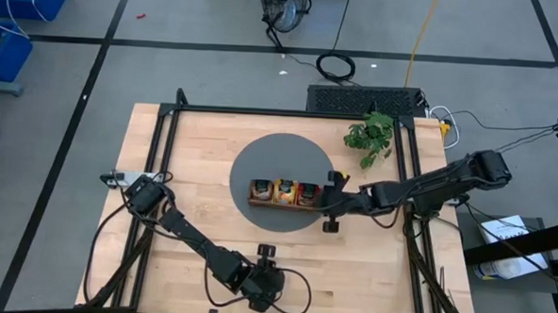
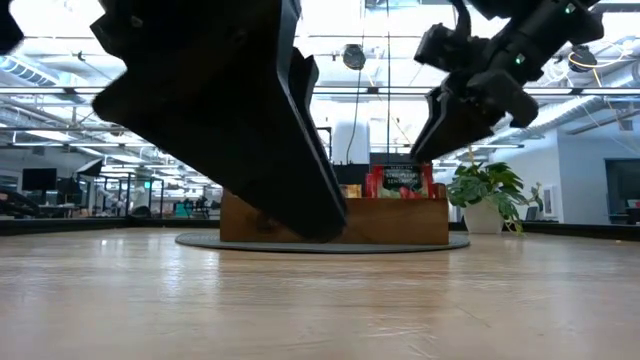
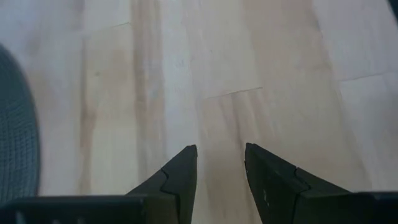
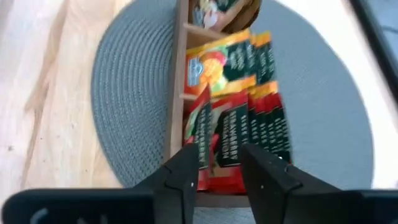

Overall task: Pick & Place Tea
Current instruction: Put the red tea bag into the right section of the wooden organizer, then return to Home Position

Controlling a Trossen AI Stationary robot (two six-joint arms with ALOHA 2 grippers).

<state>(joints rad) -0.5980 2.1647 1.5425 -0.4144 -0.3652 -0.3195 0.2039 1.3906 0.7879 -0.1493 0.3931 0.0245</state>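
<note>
Red tea packets [image 4: 239,134] fill the wooden tray's [image 1: 284,203] end compartment. Right hand [image 4: 217,171] hovers over them, fingers apart. Left hand [image 3: 221,171], also parted, waits well away from the tray.

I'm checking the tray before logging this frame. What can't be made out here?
- Low view: the left arm blocks the left half of the wooden tray.
- Right wrist view: red tea packets blurred, labels unreadable; the far compartment is cut off.
- High view: packet count too small to tell.

A robotics lab: framed wooden workbench [image 1: 210,229], taped floor, open industrial hall.
</note>
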